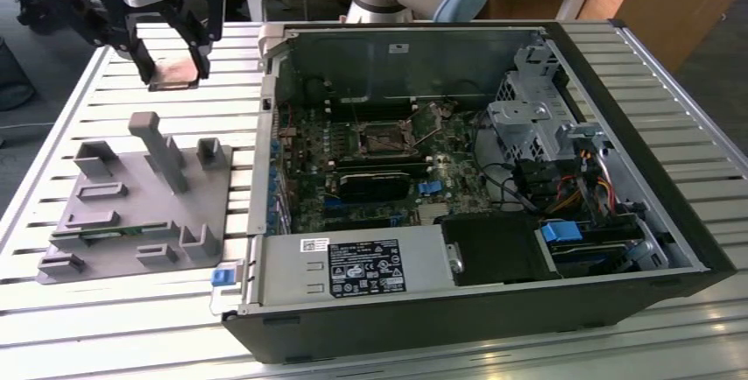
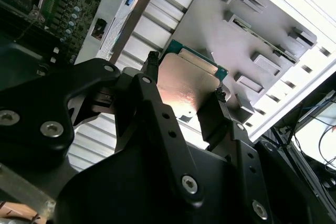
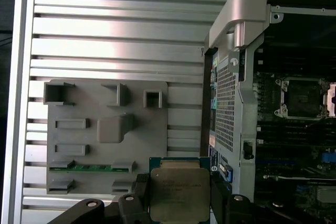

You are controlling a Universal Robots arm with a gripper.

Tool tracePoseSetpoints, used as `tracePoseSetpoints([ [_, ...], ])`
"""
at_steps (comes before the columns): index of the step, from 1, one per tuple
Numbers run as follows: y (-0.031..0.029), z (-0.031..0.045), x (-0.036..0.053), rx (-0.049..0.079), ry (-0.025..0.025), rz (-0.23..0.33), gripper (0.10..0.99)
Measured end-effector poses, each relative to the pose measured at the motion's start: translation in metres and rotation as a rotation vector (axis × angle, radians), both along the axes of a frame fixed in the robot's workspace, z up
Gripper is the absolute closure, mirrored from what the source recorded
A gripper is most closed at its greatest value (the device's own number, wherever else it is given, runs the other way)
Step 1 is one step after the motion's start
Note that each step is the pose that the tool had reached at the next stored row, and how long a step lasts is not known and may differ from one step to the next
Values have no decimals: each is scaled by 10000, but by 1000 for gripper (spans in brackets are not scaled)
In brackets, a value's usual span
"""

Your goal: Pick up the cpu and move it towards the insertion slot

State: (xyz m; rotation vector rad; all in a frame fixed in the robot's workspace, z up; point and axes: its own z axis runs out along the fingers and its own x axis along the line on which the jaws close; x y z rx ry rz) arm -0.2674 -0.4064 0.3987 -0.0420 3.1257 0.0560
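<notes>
One cpu (image 2: 186, 85) in the gripper (image 1: 175, 73), insertion slot (image 1: 383, 139) inside case (image 1: 468, 320).

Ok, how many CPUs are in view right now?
1. The cpu is clamped in the gripper, above the table, clear of the fixture and outside the case. The slot looks empty.

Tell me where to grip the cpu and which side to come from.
Grip the cpu by two opposite thin edges, coming from its silvery top side. It is a thin flat square, so only the edges give the jaws parallel faces to pinch. The gripper holds it that way now, jaws shut on opposite edges.
</notes>
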Motion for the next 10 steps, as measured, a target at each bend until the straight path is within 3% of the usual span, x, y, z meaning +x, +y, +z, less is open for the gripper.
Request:
tracePoseSetpoints([
  [10, 0, 0, 73, 0, 0, 0, 541],
])
